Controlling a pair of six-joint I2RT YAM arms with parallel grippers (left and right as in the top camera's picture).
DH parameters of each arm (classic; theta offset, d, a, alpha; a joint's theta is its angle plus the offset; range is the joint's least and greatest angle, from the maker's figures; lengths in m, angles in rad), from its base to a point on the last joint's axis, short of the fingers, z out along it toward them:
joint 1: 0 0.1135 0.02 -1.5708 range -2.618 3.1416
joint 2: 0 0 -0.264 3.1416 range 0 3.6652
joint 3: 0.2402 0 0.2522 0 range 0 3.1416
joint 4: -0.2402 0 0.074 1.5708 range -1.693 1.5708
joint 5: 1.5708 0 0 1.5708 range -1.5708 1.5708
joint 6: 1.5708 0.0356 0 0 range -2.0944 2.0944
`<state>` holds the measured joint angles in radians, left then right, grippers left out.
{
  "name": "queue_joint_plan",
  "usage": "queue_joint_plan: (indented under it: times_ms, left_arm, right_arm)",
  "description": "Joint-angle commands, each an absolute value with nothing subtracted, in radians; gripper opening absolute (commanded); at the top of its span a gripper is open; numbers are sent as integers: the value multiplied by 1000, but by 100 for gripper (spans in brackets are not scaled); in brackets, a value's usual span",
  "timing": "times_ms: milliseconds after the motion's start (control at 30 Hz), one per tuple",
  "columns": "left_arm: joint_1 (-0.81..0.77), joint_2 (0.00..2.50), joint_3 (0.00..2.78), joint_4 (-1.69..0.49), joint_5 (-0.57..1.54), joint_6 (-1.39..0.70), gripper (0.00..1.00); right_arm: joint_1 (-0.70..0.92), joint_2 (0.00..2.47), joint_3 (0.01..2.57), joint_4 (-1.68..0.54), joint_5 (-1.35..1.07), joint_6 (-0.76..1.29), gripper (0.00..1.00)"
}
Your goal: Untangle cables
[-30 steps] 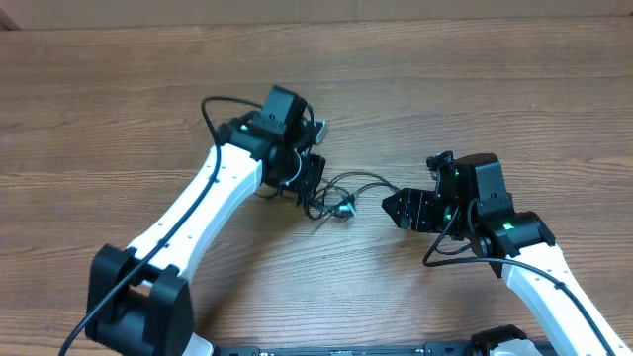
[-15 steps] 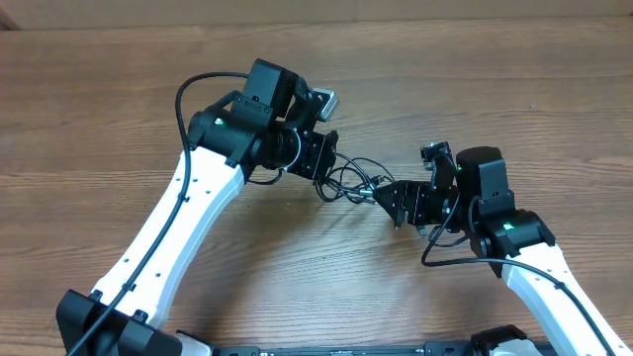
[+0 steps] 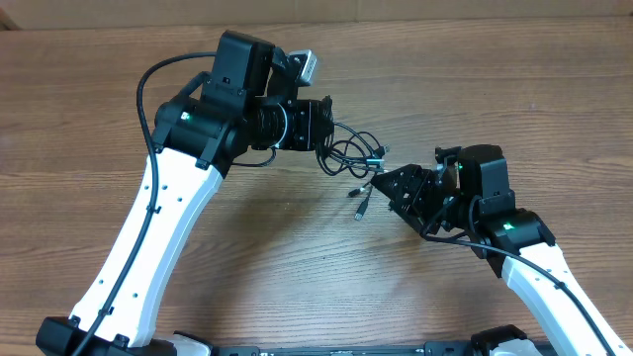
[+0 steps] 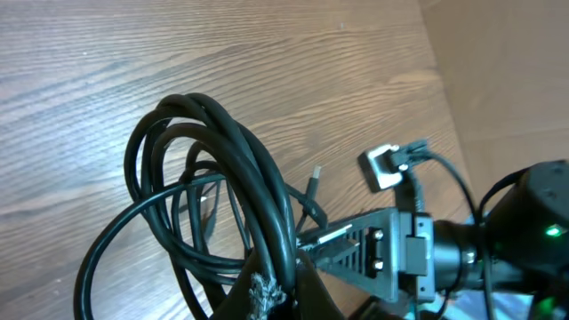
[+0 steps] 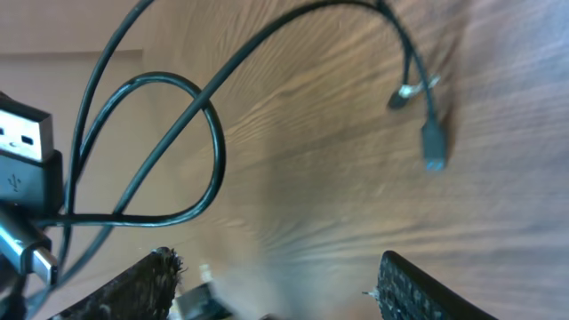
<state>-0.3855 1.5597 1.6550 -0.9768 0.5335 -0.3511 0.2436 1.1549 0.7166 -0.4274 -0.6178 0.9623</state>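
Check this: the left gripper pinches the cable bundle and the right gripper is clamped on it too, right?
No. The left gripper pinches the cables, but the right gripper is open, jaws apart, gripping nothing; the right wrist view shows it.

Robotics lab bench: wood-grain table, two white robot arms.

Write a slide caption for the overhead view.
Left end effector holds bunched cables; open right end effector hovers beside them.

We note a matt, grained wooden table; smooth, faintly glossy black cables with a bright metal plug; smooth white plastic arm shells; rough black finger pads.
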Motion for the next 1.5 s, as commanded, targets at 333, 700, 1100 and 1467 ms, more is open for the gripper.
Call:
queue_joint_plan:
  times_ms: [333, 700, 1100, 1467]
  left_arm:
    - [-389, 1539, 1676, -862, 833, -480, 4]
    - [-402, 1539, 1676, -862, 848, -480, 4]
    - [-414, 1540, 1676, -796, 765, -498, 4]
    - [-409, 1539, 1676, -840, 672, -466, 4]
  right_arm:
    - [248, 1156, 726, -310, -675, 1138, 70]
    - [248, 1156, 726, -197, -672, 1180, 66]
    - [317, 1156, 726, -192, -687, 1181, 17]
    - [336, 1156, 726, -360, -645, 1008, 4]
